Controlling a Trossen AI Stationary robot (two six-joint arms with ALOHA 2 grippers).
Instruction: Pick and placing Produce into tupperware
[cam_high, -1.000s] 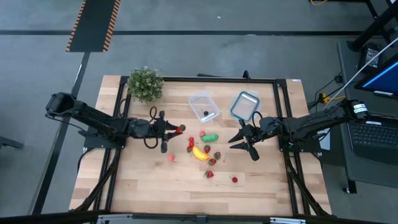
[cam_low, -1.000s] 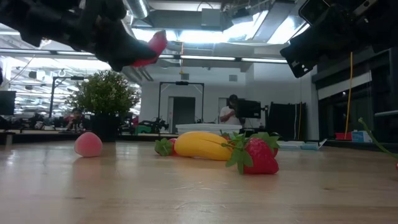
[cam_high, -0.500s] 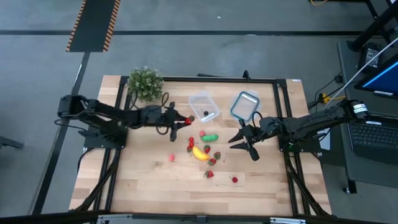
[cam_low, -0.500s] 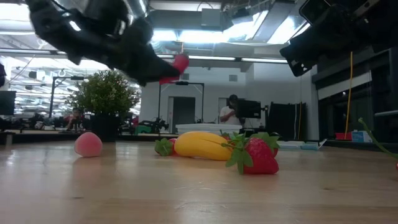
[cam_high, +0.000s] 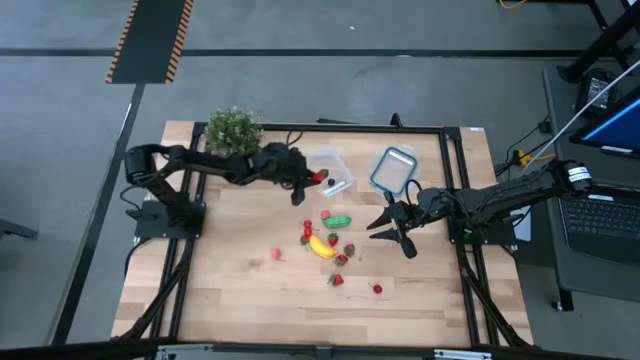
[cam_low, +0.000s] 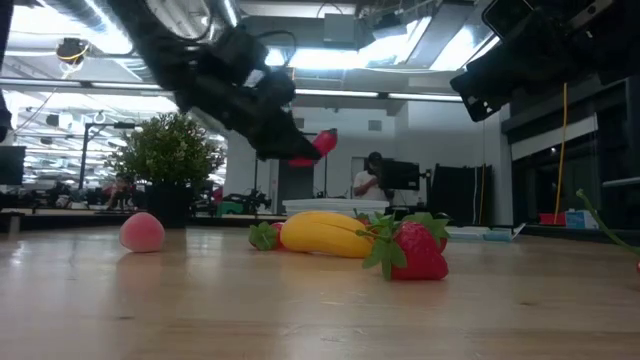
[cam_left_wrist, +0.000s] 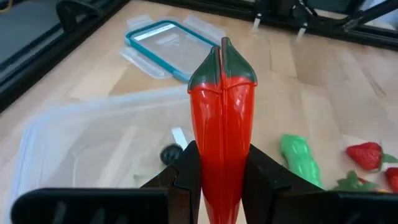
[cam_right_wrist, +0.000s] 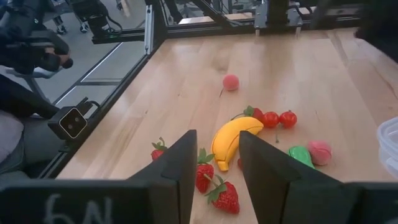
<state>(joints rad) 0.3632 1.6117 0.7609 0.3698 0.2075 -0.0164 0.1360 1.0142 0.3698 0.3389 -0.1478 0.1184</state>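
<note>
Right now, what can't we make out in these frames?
- Small dark item in the tupperware: too small to identify in the high and left wrist views.
- Red pepper's lower end: hidden between the left hand's fingers.
- Right hand: low view shows only dark arm bulk at the top edge.

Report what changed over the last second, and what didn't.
The left gripper, shut on the red pepper, carried it across the table from beside the banana pile up to the edge of the tupperware. The right gripper stayed hovering open; the remaining produce on the table did not move.
</note>
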